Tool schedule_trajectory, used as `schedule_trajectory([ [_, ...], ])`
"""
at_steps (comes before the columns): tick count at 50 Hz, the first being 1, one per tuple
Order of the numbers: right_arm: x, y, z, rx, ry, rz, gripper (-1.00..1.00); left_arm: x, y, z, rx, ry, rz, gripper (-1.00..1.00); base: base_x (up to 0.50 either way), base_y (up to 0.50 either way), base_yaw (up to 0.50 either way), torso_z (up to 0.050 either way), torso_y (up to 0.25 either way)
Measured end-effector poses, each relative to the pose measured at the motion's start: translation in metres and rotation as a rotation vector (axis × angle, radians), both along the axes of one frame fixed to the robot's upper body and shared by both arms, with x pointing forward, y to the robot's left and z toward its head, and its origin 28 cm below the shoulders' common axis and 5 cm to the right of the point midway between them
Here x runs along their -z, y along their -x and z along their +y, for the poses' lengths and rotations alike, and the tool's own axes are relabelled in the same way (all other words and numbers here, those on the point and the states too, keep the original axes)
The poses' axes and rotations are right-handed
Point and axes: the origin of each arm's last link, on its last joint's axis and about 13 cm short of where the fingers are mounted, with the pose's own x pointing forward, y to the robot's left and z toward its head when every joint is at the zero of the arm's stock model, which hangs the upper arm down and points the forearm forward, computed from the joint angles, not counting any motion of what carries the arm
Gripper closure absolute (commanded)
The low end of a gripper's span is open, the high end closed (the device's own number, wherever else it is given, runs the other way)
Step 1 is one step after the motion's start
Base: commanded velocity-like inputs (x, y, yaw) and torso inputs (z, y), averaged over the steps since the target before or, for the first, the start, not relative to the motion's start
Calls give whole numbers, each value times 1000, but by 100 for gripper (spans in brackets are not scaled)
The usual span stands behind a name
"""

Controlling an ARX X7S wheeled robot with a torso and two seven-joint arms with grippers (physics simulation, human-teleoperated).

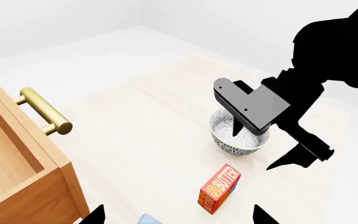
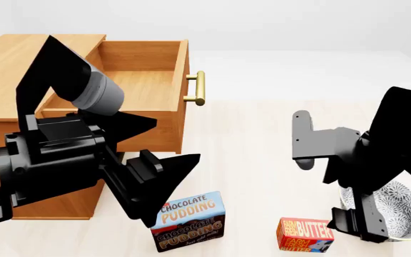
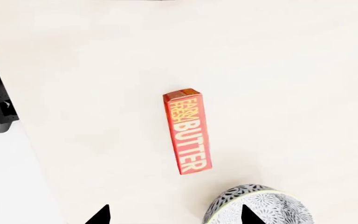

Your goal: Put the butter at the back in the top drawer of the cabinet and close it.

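Your top drawer [image 2: 145, 80] is pulled out of the cabinet [image 2: 20, 64], brass handle [image 2: 197, 88] sticking toward the open desk [image 2: 256, 160]. The butter [image 2: 305, 234] is standing on the desk, not in the drawer, just beside the patterned bowl [image 2: 395, 211] and a bit apart from the chocolate pudding box [image 2: 189, 221]. Your right end effector [image 3: 174, 215] hangs over the butter with fingertips spread apart, holding nothing, and the box sits a little ahead of the tips in the wrist view. Your left end effector [image 1: 177, 217] is spread too and empty, up near the drawer front.
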Motion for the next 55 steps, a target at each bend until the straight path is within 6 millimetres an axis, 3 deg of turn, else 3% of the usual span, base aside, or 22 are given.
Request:
schedule_trajectory([
  [37, 43, -27, 9, -18, 40, 67, -100, 4, -4, 1, -1, 6, 15, -100, 0, 0, 0, 0, 0],
  [55, 61, -50, 12, -29, 55, 122, -100, 6, -7, 1, 8, 9, 25, -100, 0, 0, 0, 0, 0],
])
